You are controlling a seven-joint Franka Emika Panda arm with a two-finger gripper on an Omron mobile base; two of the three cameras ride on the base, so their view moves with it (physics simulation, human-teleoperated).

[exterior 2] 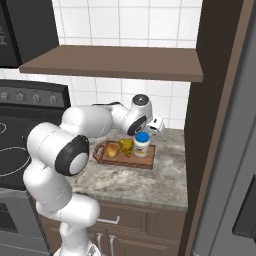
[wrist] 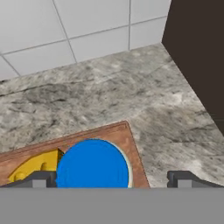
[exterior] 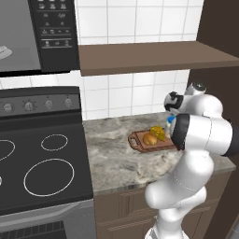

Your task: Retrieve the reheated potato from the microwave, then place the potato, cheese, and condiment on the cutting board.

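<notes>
Upright condiment [wrist: 92, 164], cutting board [wrist: 131, 151] handle stoveward

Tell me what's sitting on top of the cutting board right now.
On the cutting board sit the potato, the cheese and the blue-lidded condiment, in a row. The open gripper hangs above the jar, whose lid hides the board beneath it.

Golden-brown potato [exterior 2: 111, 150] there, bright yellow cheese [exterior 2: 126, 147] with holes, and a pale jar [exterior 2: 142, 145] topped by a vivid blue lid, all on the reddish-brown wooden cutting board [exterior 2: 131, 160]. The desk [exterior 2: 150, 182] is mottled grey stone with dark veins. White tiles [wrist: 65, 30] with grey grout behind, a brown shelf [exterior: 154, 56], black microwave [exterior: 53, 32], black stove [exterior: 42, 158] with white rings, white arm [exterior 2: 55, 150] with dark joints.
</notes>
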